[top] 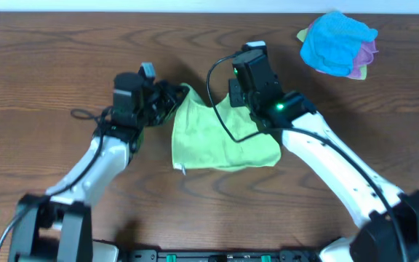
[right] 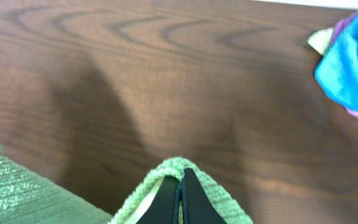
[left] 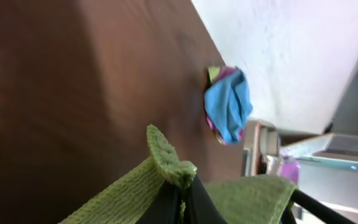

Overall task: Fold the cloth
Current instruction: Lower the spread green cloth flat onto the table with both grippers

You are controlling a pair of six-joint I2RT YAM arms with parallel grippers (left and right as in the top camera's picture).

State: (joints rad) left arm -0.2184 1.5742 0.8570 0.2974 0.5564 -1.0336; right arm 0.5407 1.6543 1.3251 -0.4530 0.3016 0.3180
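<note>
At the far corners of the cloth [top: 220, 138], left gripper [left: 183, 190] and right gripper [right: 180, 185] each clamp a lifted corner; blue cloth [top: 337, 42] lies well apart from it.

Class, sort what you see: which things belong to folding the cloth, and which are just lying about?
In the job: lime-green cloth; left gripper, shut on it; right gripper, shut on it.
Lying about: blue cloth; purple cloth beneath it.
</note>
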